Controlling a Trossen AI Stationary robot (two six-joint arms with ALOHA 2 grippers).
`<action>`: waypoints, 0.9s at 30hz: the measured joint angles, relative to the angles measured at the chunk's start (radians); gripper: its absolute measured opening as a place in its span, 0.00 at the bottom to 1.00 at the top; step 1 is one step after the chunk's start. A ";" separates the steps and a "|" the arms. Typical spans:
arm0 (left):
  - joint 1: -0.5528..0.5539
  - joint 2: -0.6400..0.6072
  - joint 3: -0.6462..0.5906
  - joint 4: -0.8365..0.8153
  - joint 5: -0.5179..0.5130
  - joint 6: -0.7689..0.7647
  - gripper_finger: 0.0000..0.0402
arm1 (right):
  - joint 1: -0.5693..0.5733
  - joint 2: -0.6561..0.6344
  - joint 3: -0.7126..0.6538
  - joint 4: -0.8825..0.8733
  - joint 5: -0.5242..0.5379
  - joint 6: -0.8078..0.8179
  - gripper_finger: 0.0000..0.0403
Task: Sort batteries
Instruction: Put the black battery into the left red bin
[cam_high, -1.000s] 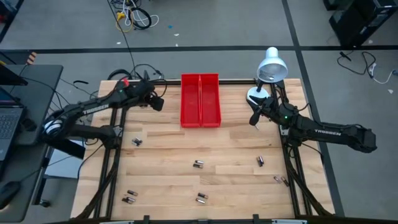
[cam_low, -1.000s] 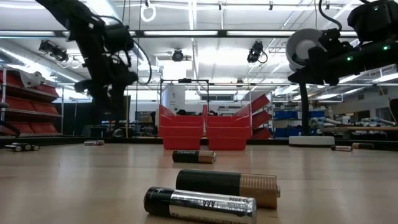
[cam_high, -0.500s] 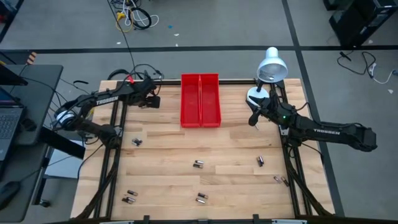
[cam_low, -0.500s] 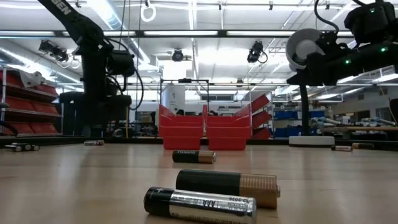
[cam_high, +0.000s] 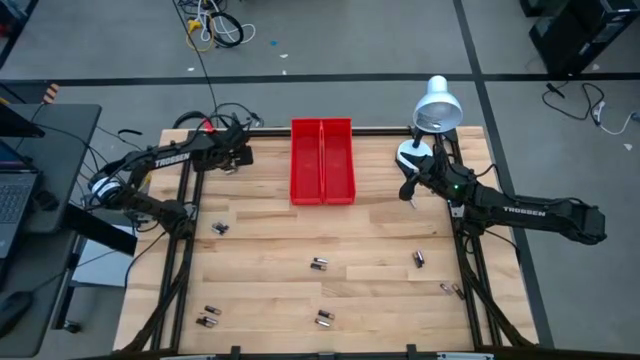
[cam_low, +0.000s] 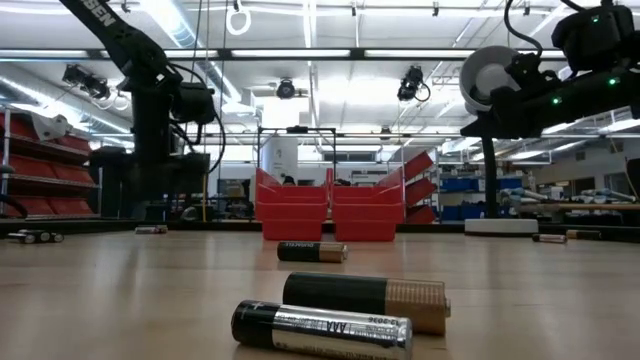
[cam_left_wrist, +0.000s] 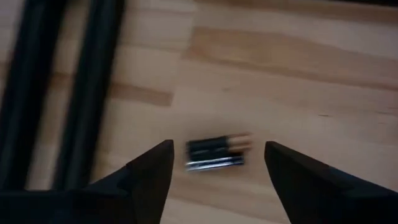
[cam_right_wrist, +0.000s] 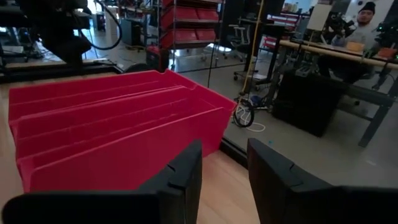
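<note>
Several small batteries lie in pairs on the wooden table: one pair (cam_high: 220, 228) at the left, others at mid-table (cam_high: 319, 264), right (cam_high: 419, 259) and near the front edge (cam_high: 323, 318). My left gripper (cam_high: 238, 155) is open at the far left, above the table. Its wrist view shows a battery pair (cam_left_wrist: 214, 154) on the wood below, between the fingers' lines (cam_left_wrist: 216, 147), untouched. My right gripper (cam_high: 408, 190) is open and empty, right of the red bins (cam_high: 322, 160), and faces them (cam_right_wrist: 112, 130).
The two red bins stand side by side at the table's far middle. A white desk lamp (cam_high: 434, 105) stands at the far right corner behind my right arm. A black frame rail (cam_left_wrist: 74, 93) runs along the left side. Close batteries (cam_low: 320, 328) fill the low view's foreground.
My left gripper has gone a little toward the table's far left corner and come lower, while its arm has folded back. My right arm has kept still. No battery has moved.
</note>
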 joint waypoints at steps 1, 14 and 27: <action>0.004 0.003 0.000 0.023 0.005 0.016 0.69 | 0.000 0.000 0.000 0.000 0.000 0.000 0.29; 0.030 0.096 0.003 0.193 0.103 0.446 0.73 | 0.000 0.000 0.000 -0.001 0.000 -0.010 0.29; 0.044 0.239 0.087 0.021 0.125 0.528 0.68 | 0.000 0.000 0.000 -0.002 0.000 -0.010 0.29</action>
